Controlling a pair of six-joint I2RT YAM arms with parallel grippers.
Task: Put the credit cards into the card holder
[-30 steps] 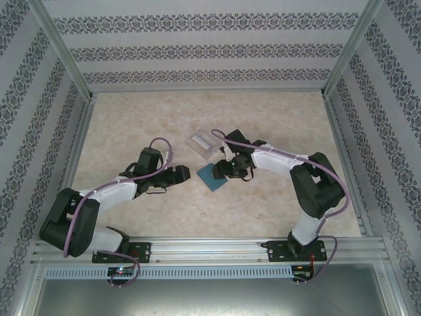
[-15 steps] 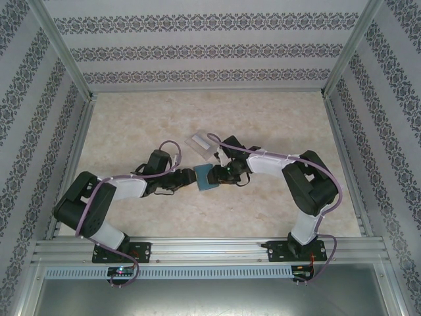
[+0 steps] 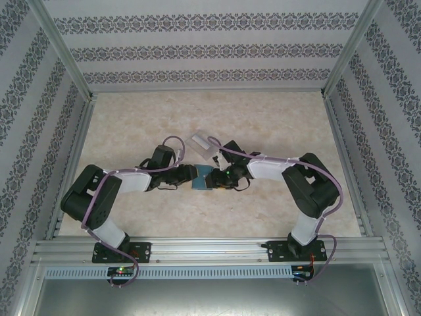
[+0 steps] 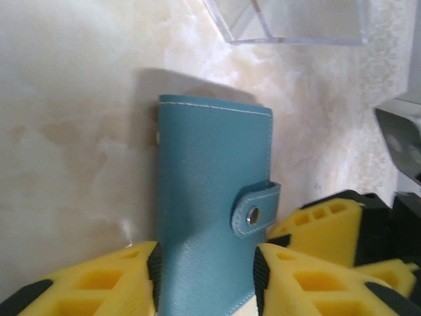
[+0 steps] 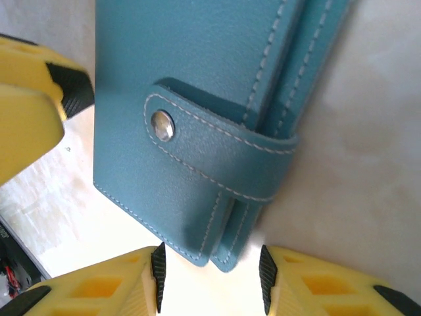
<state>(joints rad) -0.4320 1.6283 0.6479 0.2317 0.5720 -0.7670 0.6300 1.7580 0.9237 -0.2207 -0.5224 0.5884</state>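
- Our left hand [image 3: 192, 178] reaches in from the left to the middle of the pale marbled bench [image 3: 276, 125]. In its wrist view the yellow fingers [image 4: 118, 280] sit either side of the small flat teal-blue stitched folding card holder [image 4: 210, 191]. Their black pads stand short of it, so we judge this hand not yet closed on the card holder.
- The card holder sits between our two hands, just near of the clear plastic stand [image 3: 202, 145]. It is folded shut, with its strap [image 5: 217, 164] wrapped over the edge and the round metal snap [image 5: 162, 125] fastened. We cannot tell whether it lies flat or is tipped up.
- The stand holds something pale, but it is too small for us to say whether that is the credit cards.
- Our right hand [image 3: 217, 178] comes in from the right and meets the same card holder. In its wrist view the fingers [image 5: 105, 289] bracket the strap-end corner. We cannot tell whether they press it or only stand close.
- We judge the step in hand to be taking hold of the closed card holder so it can be opened. No card is ready to go in yet.
- The next move calls for one hand to pin the body firmly while the other hooks the strap tip and pulls the snap free without dragging the card holder along. The cover must then be folded back to expose the inner pockets.
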